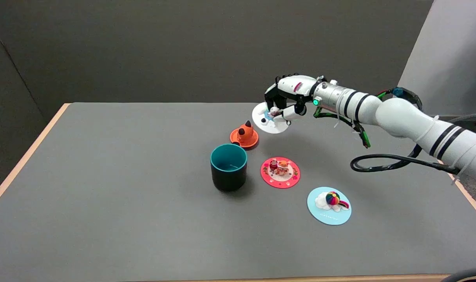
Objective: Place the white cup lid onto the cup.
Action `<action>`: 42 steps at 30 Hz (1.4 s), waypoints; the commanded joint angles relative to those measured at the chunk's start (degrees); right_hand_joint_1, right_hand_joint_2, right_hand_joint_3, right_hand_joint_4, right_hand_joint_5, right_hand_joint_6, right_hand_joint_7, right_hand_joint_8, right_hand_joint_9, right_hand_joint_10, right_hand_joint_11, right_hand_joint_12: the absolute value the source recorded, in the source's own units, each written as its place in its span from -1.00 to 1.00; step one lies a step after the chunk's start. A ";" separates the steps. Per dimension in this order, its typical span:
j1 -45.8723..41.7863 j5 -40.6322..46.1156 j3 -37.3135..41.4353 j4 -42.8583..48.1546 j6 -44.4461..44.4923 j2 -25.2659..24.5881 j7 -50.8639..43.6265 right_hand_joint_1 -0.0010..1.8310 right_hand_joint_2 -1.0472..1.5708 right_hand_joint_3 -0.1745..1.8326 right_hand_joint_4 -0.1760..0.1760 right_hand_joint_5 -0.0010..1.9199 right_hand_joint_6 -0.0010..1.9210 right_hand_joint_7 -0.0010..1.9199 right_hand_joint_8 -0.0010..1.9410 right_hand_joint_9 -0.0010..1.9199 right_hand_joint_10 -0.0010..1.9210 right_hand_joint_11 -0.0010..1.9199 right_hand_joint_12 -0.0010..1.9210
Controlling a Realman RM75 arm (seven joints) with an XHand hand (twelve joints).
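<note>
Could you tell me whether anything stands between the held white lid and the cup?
Yes: the orange lid lies on the table between the white lid, held in the robot hand, and the cup.

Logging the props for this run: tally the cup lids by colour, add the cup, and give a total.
White lid, held off the table by the right hand: 1
Orange lid: 1
Red lid: 1
Light blue lid: 1
Cup, dark outside, teal inside: 1
Total: 5
</note>
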 commanded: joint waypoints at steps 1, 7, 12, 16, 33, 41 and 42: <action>2.51 -11.49 1.24 -8.23 -8.69 2.49 12.16 0.27 0.62 -0.51 0.06 -0.16 0.29 -0.19 0.52 -0.19 0.23 -0.29 -0.35; 2.19 -21.31 4.47 -13.09 -15.14 2.86 22.60 0.28 0.61 -0.49 0.07 -0.15 0.28 -0.18 0.50 -0.18 0.22 -0.29 -0.35; 2.00 -26.63 4.82 -18.02 -15.82 3.85 28.06 0.28 0.60 -0.48 0.08 -0.15 0.29 -0.18 0.50 -0.19 0.23 -0.29 -0.35; 2.07 -26.73 5.00 -19.92 -15.07 3.90 28.38 0.27 0.60 -0.48 0.10 -0.16 0.31 -0.18 0.50 -0.20 0.21 -0.28 -0.39; 2.35 -39.22 -0.06 -25.56 -15.02 2.22 42.71 0.28 0.60 -0.48 0.09 -0.16 0.30 -0.18 0.50 -0.17 0.21 -0.29 -0.35; 2.15 -41.99 -1.81 -27.21 -15.23 2.14 48.41 0.28 0.60 -0.47 0.10 -0.15 0.30 -0.17 0.49 -0.17 0.22 -0.29 -0.35; 2.23 -41.99 -2.07 -27.37 -15.49 2.11 48.67 0.28 0.60 -0.47 0.10 -0.15 0.30 -0.17 0.49 -0.17 0.22 -0.29 -0.35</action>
